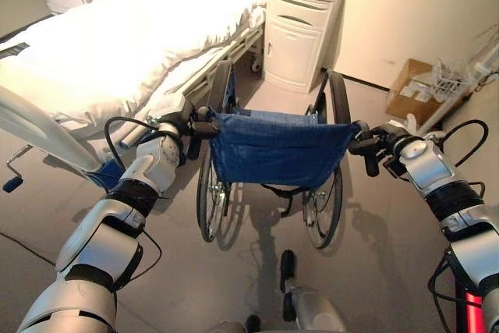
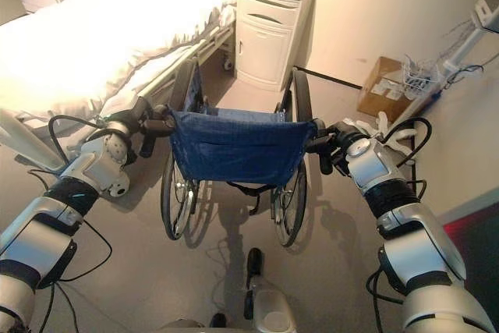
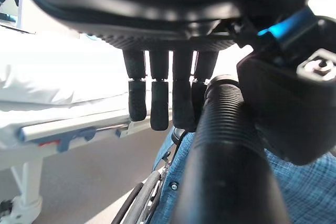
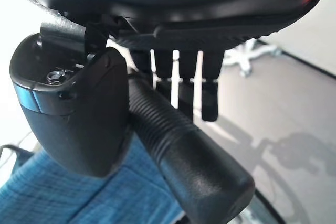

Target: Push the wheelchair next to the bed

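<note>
The wheelchair [image 1: 273, 154], with its blue cloth back, stands straight ahead of the robot, its front toward a white bedside cabinet [image 1: 300, 33] and the bed [image 1: 117, 44] just beside it on the left. The left hand [image 1: 181, 118] is wrapped over the left push handle [image 3: 226, 166], fingers hanging down past the ribbed grip. The right hand [image 1: 380, 144] holds the right push handle [image 4: 184, 150] likewise, thumb alongside.
</note>
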Motion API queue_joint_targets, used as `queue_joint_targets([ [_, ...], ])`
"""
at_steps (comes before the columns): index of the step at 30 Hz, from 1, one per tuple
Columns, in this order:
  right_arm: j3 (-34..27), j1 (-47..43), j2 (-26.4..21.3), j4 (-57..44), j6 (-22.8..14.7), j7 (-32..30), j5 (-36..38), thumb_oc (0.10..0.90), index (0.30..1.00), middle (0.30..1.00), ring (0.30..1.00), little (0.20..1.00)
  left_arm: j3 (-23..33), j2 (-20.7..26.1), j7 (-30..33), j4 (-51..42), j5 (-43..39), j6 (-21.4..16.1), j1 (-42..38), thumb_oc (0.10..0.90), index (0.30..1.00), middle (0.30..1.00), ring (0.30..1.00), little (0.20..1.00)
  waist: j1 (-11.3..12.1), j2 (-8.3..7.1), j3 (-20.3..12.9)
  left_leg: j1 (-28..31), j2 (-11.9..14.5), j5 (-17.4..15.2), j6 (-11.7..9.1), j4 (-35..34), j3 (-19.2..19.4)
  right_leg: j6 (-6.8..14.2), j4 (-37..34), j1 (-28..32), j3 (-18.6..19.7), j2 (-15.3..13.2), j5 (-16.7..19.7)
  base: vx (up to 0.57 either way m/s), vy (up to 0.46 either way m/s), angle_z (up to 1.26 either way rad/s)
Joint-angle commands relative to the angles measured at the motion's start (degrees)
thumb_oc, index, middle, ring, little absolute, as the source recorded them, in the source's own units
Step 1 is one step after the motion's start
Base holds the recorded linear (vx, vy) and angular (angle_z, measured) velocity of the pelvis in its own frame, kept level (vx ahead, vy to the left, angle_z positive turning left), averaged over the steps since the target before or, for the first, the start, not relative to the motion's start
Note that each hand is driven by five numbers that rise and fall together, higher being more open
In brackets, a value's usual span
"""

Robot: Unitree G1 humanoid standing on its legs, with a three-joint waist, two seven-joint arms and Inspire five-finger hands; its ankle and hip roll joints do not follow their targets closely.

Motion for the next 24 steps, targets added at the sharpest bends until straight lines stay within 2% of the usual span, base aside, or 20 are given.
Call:
queue_joint_targets([
  [1,6.49,-0.67,4.17,4.28,-2.9,8.19,8.2,0.4,0.3,0.3,0.3,0.3,-0.25,-1.59,-1.5,2.23,-8.41,-4.63,2.9,0.4,0.3,0.3,0.3,0.3,1.26,0.55,4.0,0.09,1.09,-6.19,-4.76,7.0,13.16,-2.83,4.94,-3.69,0.82,-0.11,11.32,0.45,-0.202,0.73],
  [2,6.72,-1.23,4.49,5.4,-2.73,10.28,5.9,0.4,0.3,0.3,0.3,0.3,-0.77,-1.95,-1.12,3.54,-9.77,-4.77,2.53,0.4,0.3,0.3,0.3,0.3,0.28,1.18,4.06,1.42,4.66,-4.29,-6.79,9.02,14.83,-3.59,8.39,-3.46,0.54,-0.09,10.06,0.5,-0.224,0.93],
  [3,6.78,-0.96,4.11,6.31,-3.45,11.29,5.34,0.4,0.3,0.3,0.3,0.3,-0.96,-2.44,-0.79,3.79,-9.97,-4.71,2.8,0.4,0.3,0.3,0.3,0.3,-0.25,1.27,4.03,2.05,7.04,-1.41,-8.25,10.09,16.05,-4.09,8.02,-2.32,0.09,0.09,9.71,0.5,-0.228,1.05],
  [4,6.8,-0.9,4.0,6.52,-3.7,11.49,5.25,0.4,0.3,0.3,0.3,0.3,-0.99,-2.57,-0.71,3.84,-10.0,-4.71,2.87,0.4,0.3,0.3,0.3,0.3,-0.37,1.38,4.08,2.28,7.56,-0.9,-8.57,10.24,16.23,-4.22,7.84,-1.93,-0.06,0.23,9.65,0.51,-0.258,0.84],
  [5,6.54,-0.29,3.43,7.54,-4.67,12.55,5.1,0.4,0.3,0.3,0.3,0.3,-1.37,-2.86,-1.0,3.57,-10.08,-4.89,3.02,0.4,0.3,0.3,0.3,0.3,-1.63,1.87,3.16,4.5,11.49,4.67,-11.05,11.69,17.99,-5.28,7.7,-0.33,-0.93,1.06,8.19,0.38,-0.192,0.42],
  [6,6.52,-0.23,3.38,7.65,-4.8,12.49,5.36,0.4,0.3,0.3,0.3,0.3,-1.46,-2.88,-0.98,3.57,-10.16,-4.94,2.98,0.4,0.3,0.3,0.3,0.3,-1.75,1.92,3.09,4.69,11.79,5.08,-11.26,11.77,18.09,-5.38,7.64,-0.13,-1.05,1.16,8.07,0.51,-0.257,0.56],
  [7,6.45,0.48,3.27,8.42,-6.07,12.02,7.29,0.4,0.3,0.3,0.3,0.3,-2.25,-3.16,-0.35,4.63,-11.17,-5.85,2.26,0.4,0.3,0.3,0.3,0.3,-2.56,2.06,2.38,5.16,13.98,9.39,-12.98,13.95,19.89,-6.58,7.44,1.07,-2.69,1.61,6.49,0.3,-0.15,0.36],
  [8,6.46,0.66,3.16,8.53,-6.35,11.89,7.84,0.4,0.3,0.3,0.3,0.3,-2.45,-3.27,-0.14,4.95,-11.47,-6.2,2.08,0.4,0.3,0.3,0.3,0.3,-2.69,2.0,2.24,4.97,14.42,10.3,-13.23,14.64,20.33,-6.87,7.34,1.45,-3.0,1.68,6.11,0.47,-0.228,0.42],
  [9,6.16,0.78,3.53,9.19,-6.91,11.58,8.15,0.4,0.3,0.3,0.3,0.3,-2.94,-3.71,-0.12,5.71,-11.92,-6.53,0.79,0.4,0.3,0.3,0.3,0.3,-2.4,1.5,2.26,1.87,14.79,11.44,-13.4,16.69,21.37,-7.78,6.37,3.89,-3.46,2.0,4.69,0.41,-0.179,0.18],
  [12,7.29,-0.03,4.67,11.57,-9.46,11.26,7.68,0.4,0.3,0.3,0.3,0.3,-3.42,-3.91,0.27,6.73,-11.64,-7.68,-0.33,0.4,0.3,0.3,0.3,0.3,-0.2,1.02,3.77,-3.18,12.36,7.86,-11.54,12.87,20.09,-7.21,5.43,6.96,-2.03,2.71,3.76,0.46,-0.119,-0.04],
  [13,7.44,-0.31,4.96,11.86,-9.52,11.08,7.95,0.4,0.3,0.3,0.3,0.3,-3.28,-3.72,0.28,6.51,-11.51,-7.81,-0.25,0.4,0.3,0.3,0.3,0.3,0.42,1.05,4.11,-4.51,11.56,7.86,-11.27,11.08,19.64,-7.01,5.16,7.84,-1.55,3.01,3.54,0.43,-0.051,-0.39],
  [14,7.84,-0.76,5.59,11.97,-9.3,10.27,8.56,0.4,0.3,0.3,0.3,0.3,-2.76,-3.29,0.28,5.65,-10.95,-8.02,0.16,0.4,0.3,0.3,0.3,0.3,2.42,1.52,5.7,-7.82,10.34,8.77,-11.23,8.17,19.2,-6.81,4.61,11.33,-0.13,4.21,2.18,0.37,-0.024,-0.27],
  [15,7.87,-0.78,5.9,11.84,-9.13,9.91,8.45,0.4,0.3,0.3,0.3,0.3,-2.65,-3.1,0.54,5.17,-10.92,-8.08,0.53,0.4,0.3,0.3,0.3,0.3,3.33,1.57,6.07,-10.89,9.74,10.5,-11.37,7.12,18.81,-6.91,3.94,12.79,0.37,4.52,1.78,0.51,0.022,-0.23],
  [16,7.88,-0.71,6.37,11.23,-8.58,9.52,8.04,0.4,0.3,0.3,0.3,0.3,-2.49,-2.57,0.99,4.08,-11.39,-7.77,1.34,0.4,0.3,0.3,0.3,0.3,5.2,2.31,7.18,-15.22,9.45,13.55,-11.99,4.64,18.05,-7.32,3.42,15.83,1.58,5.75,0.07,0.39,0.043,-0.31],
  [17,7.89,-0.73,6.45,11.04,-8.42,9.35,8.07,0.4,0.3,0.3,0.3,0.3,-2.44,-2.41,1.01,3.81,-11.59,-7.65,1.5,0.4,0.3,0.3,0.3,0.3,5.64,2.56,7.4,-16.1,9.47,14.39,-12.16,3.79,17.84,-7.46,3.33,16.42,1.88,6.1,-0.3,0.67,0.103,-0.84],
  [18,8.06,-0.19,6.57,10.11,-8.09,8.97,8.75,0.4,0.3,0.3,0.3,0.3,-1.7,-1.37,0.66,1.95,-11.88,-6.73,3.13,0.4,0.3,0.3,0.3,0.3,7.56,3.77,7.92,-20.25,10.47,19.74,-12.83,-0.61,16.65,-8.23,2.9,19.44,4.0,7.73,-2.08,0.67,0.129,-1.14],
  [19,7.97,0.13,6.69,9.54,-7.62,8.8,9.24,0.4,0.3,0.3,0.3,0.3,-1.11,-0.81,0.22,1.2,-11.57,-6.48,4.17,0.4,0.3,0.3,0.3,0.3,8.4,4.29,7.9,-20.97,10.99,21.0,-12.88,-3.97,16.23,-8.46,2.83,20.79,5.01,8.21,-2.97,0.79,0.177,-1.17],
  [21,7.14,0.56,6.68,8.47,-6.76,9.97,9.9,0.4,0.3,0.3,0.3,0.3,0.75,0.66,-1.19,0.05,-10.66,-6.14,6.81,0.4,0.3,0.3,0.3,0.3,9.96,5.19,7.41,-21.95,12.13,21.3,-12.71,-9.91,16.14,-8.31,3.52,23.56,6.96,8.35,-5.47,0.77,0.267,-1.01],
  [23,6.9,0.68,6.61,7.6,-6.44,10.92,9.45,0.4,0.3,0.3,0.3,0.3,1.7,1.7,-1.88,-0.44,-10.52,-6.27,7.74,0.4,0.3,0.3,0.3,0.3,10.34,5.49,7.07,-22.07,12.65,21.04,-12.46,-10.42,16.97,-8.16,4.24,24.82,7.67,7.92,-7.18,0.57,0.282,-1.12],
  [24,6.69,0.85,6.48,6.78,-6.65,11.42,8.61,0.4,0.3,0.3,0.3,0.3,2.42,2.98,-2.63,-0.64,-10.8,-6.74,8.03,0.4,0.3,0.3,0.3,0.3,10.44,6.02,6.48,-22.15,13.15,19.72,-11.85,-9.15,18.06,-7.73,5.27,25.4,8.05,7.13,-8.88,0.41,0.258,-0.86],
])
